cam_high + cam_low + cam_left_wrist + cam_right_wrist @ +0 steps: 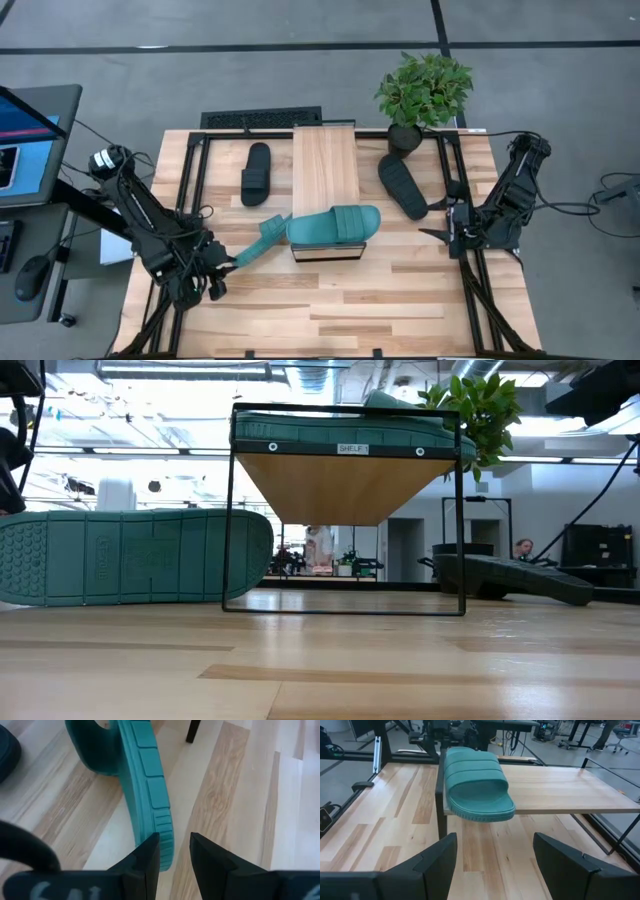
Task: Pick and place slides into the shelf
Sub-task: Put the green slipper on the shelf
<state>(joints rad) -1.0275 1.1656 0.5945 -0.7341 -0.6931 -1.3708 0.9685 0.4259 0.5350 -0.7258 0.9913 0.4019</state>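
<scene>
Pale plank tabletop (pixel 400 300) is spreading under us, framed by black rails, with grey floor around it and a leafy green potted plant (pixel 424 92) standing at the far edge. We are seeing the long light-wood shelf (pixel 325 165) running down the middle of the table on thin black legs; from table height a small white label on its front edge is reading "SHELF-1".

One teal-green ribbed-strap rubber slide (pixel 335 224) is lying across the near end of the shelf top, its toe hanging over the edge. We are watching the second teal-green slide (pixel 262 240) standing on its side on the table just beside the shelf's near left corner. Our left gripper (pixel 222 266) is at that slide's end, the dark fingers (pixel 145 865) parted near the edge of its sole.

A black rubber slide (pixel 256 173) is resting on the table left of the shelf, and another black rubber slide (pixel 402 185) is lying right of it, near the plant pot.

Our right gripper (pixel 440 235) is hovering by the table's right rail, well apart from the slides, its fingers spread wide and holding nothing.
</scene>
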